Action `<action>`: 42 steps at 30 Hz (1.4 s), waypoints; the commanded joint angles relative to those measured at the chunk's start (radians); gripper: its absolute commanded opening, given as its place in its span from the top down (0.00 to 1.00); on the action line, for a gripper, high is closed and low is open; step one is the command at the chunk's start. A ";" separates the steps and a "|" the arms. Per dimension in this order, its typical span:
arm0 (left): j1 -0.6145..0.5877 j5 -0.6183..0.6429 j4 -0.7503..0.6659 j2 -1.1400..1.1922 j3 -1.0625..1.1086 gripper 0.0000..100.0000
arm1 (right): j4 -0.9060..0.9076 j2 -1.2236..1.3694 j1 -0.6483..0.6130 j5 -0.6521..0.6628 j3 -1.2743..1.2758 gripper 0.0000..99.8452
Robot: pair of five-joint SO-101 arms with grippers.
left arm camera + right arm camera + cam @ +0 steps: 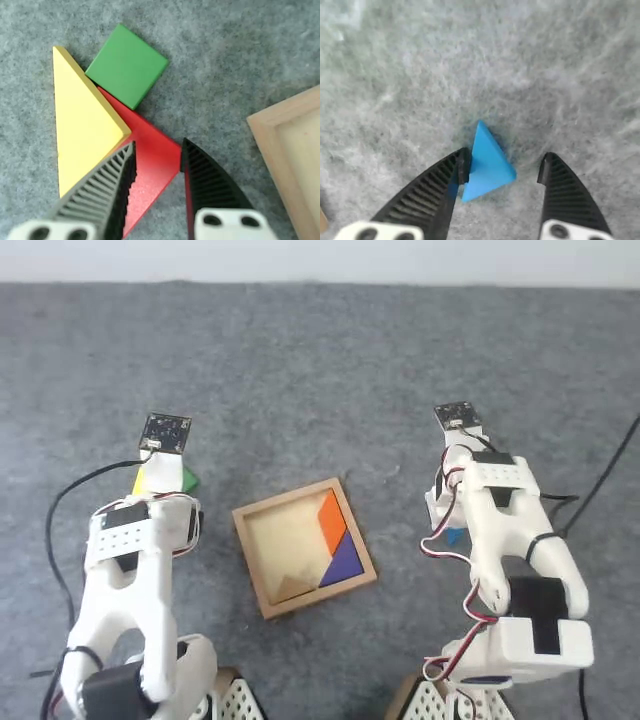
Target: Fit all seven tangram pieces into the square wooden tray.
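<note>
The square wooden tray [249,558] lies mid-table, holding an orange piece [333,519] and a purple triangle [344,560] along its right side. Left of it lie a green square [127,65], a yellow triangle [82,122] and a red triangle [150,165], packed together. My left gripper [158,145] is open just above the red triangle, one finger over the yellow triangle's corner. A small blue triangle [487,162] lies right of the tray. My right gripper [507,156] is open around it, with one finger touching its edge.
Grey carpet covers the table. The tray's corner [287,145] is close beside the left gripper. The left arm [130,540] and right arm [505,520] stand on either side of the tray. Cables trail at both outer edges.
</note>
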 commanded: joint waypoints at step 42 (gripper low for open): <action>-0.008 -0.012 0.000 -0.041 -0.004 0.85 | 0.117 -0.001 -0.002 -0.044 -0.051 0.82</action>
